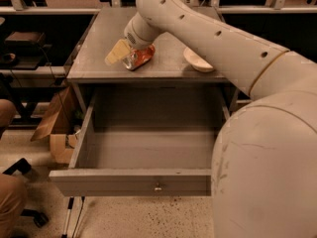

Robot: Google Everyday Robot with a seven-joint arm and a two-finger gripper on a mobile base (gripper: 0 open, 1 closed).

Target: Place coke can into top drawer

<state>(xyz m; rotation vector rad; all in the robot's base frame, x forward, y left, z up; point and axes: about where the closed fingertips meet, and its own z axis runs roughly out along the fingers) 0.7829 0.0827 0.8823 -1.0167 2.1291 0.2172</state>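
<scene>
The coke can (141, 57), red-orange with a silver end, lies on its side on the grey cabinet top near the front edge, left of centre. My gripper (123, 53) is right at the can, its beige tip just left of the can's silver end and not gripping it. The arm reaches in from the right across the frame. The top drawer (148, 148) is pulled wide open below the can; its grey inside holds nothing, and its front panel has a small metal knob (158, 186).
A beige round bowl (198, 61) sits on the cabinet top right of the can, partly hidden by my arm. A cardboard box (54, 128) stands on the floor left of the cabinet. A person's knee (10, 202) shows at the lower left.
</scene>
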